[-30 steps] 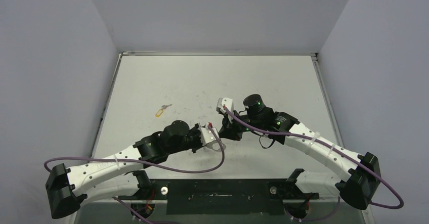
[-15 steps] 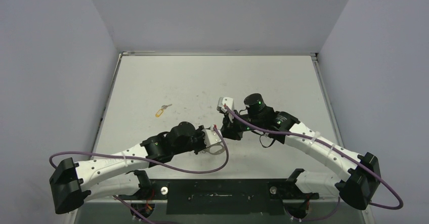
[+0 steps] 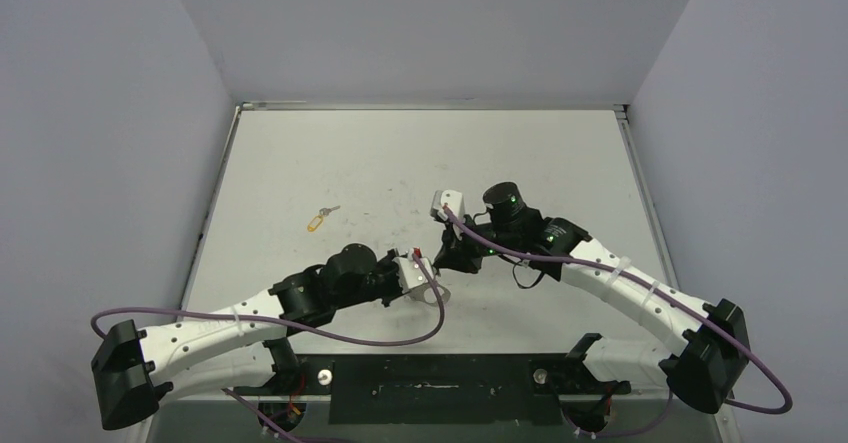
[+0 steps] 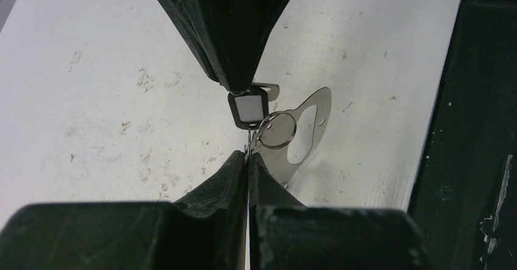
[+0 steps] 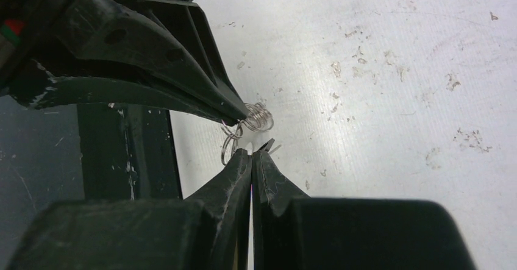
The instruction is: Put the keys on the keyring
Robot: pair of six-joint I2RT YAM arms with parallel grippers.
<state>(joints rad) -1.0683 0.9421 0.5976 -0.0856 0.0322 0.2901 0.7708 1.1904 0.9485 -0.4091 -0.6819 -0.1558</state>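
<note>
1. The yellow-tagged key lies alone on the table, well to the left of both grippers.
2. The left gripper is pinched tight on the small rings of the keyring, whose flat oval plate hangs just beyond its tips.
3. The right gripper is clamped on the black-headed key, holding it just beside those rings, tip to tip with the left gripper.
</note>
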